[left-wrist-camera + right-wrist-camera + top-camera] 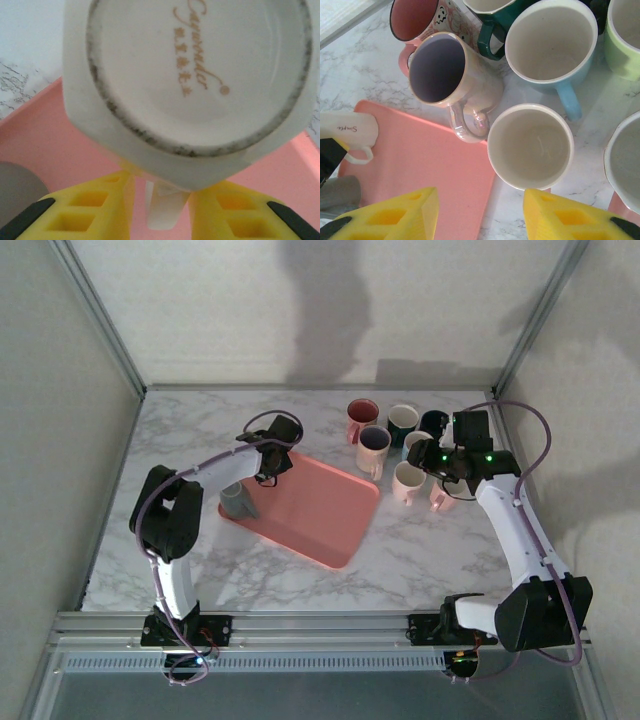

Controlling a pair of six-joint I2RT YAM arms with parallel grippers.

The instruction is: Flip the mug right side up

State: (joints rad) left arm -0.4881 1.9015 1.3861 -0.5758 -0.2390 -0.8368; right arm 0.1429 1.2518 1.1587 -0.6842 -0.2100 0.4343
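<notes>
Left of centre in the top view, the left gripper (270, 465) sits over the pink tray (320, 515); left wrist view, its part-closed fingers (90, 215) are closing on the handle of the white mug (190, 75), base toward camera; right wrist view, the right gripper (481, 200) gapes empty above a cream mug (530, 145).

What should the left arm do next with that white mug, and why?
Probably roll the wrist so the white mug ends mouth-up. The left gripper is closing on its handle between the yellow fingers, and from the right wrist the mug lies sideways above the pink tray, not yet upright.
</notes>
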